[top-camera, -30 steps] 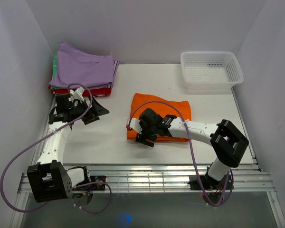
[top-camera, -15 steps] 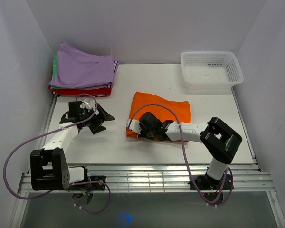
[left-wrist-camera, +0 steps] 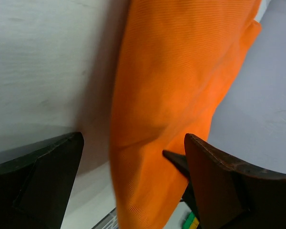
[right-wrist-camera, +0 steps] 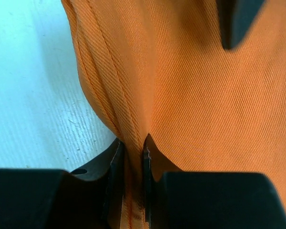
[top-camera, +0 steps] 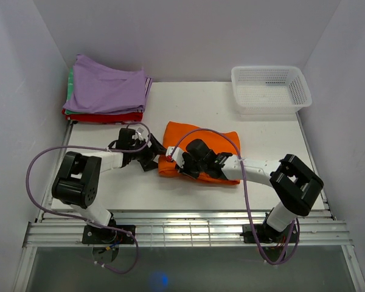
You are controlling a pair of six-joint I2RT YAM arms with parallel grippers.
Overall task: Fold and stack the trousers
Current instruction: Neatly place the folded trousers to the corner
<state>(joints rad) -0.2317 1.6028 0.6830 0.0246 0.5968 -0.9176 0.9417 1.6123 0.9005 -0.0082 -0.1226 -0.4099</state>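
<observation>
Trousers (top-camera: pixel 210 141) folded on tabletop (top-camera: pixel 188 103), not yet stacked on garment pile (top-camera: pixel 106 91); right hand (right-wrist-camera: pixel 132 152) clamped on their edge, left hand (top-camera: pixel 153 152) spread apart

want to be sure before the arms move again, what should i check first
1. right gripper shut on the trousers: ok, a fold of their edge is pinched in it.
2. left gripper holding cloth: not ok, it is open at the trousers' left edge and pinches nothing.
3. trousers folded: ok, they lie as a compact block.
4. all layers in the right grip: cannot tell, the lower layers are hidden.
5. stack ready: ok, it lies flat in the far left corner, lilac on top.
</observation>
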